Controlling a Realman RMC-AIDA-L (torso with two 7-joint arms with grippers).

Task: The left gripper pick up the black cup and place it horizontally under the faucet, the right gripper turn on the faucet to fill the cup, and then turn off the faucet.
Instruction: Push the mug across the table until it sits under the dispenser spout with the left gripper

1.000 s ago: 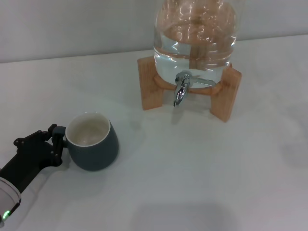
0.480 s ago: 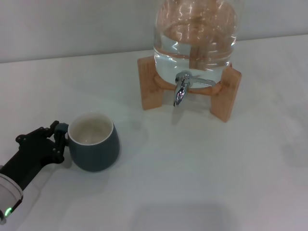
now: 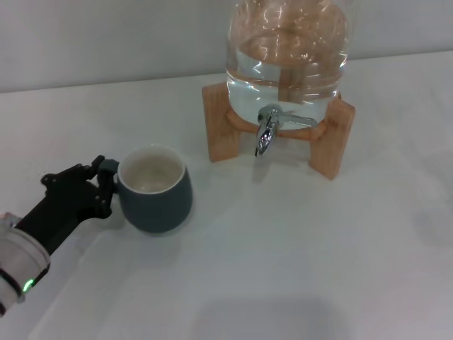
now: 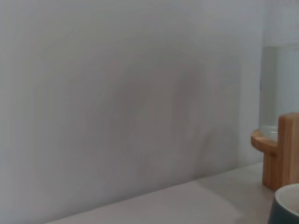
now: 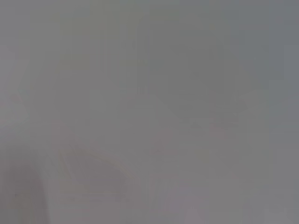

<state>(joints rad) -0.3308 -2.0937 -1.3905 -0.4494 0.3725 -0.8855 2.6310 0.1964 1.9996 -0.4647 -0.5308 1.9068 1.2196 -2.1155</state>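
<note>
The black cup stands upright at the left of the white table, its cream inside facing up. My left gripper reaches in from the lower left and is shut on the cup's small handle. A sliver of the cup's rim shows in the left wrist view. The chrome faucet juts out below the glass jar, to the right of and beyond the cup, its lever pointing right. Nothing is under the spout. The right gripper is out of view, and the right wrist view shows only plain grey.
A large clear glass jar holding water rests on a light wooden stand at the back centre. Both also appear in the left wrist view, the stand below the jar. A grey wall runs behind the table.
My left gripper and the cup have moved together to the right and a little farther back, closer to the faucet. The faucet and jar are unchanged.
</note>
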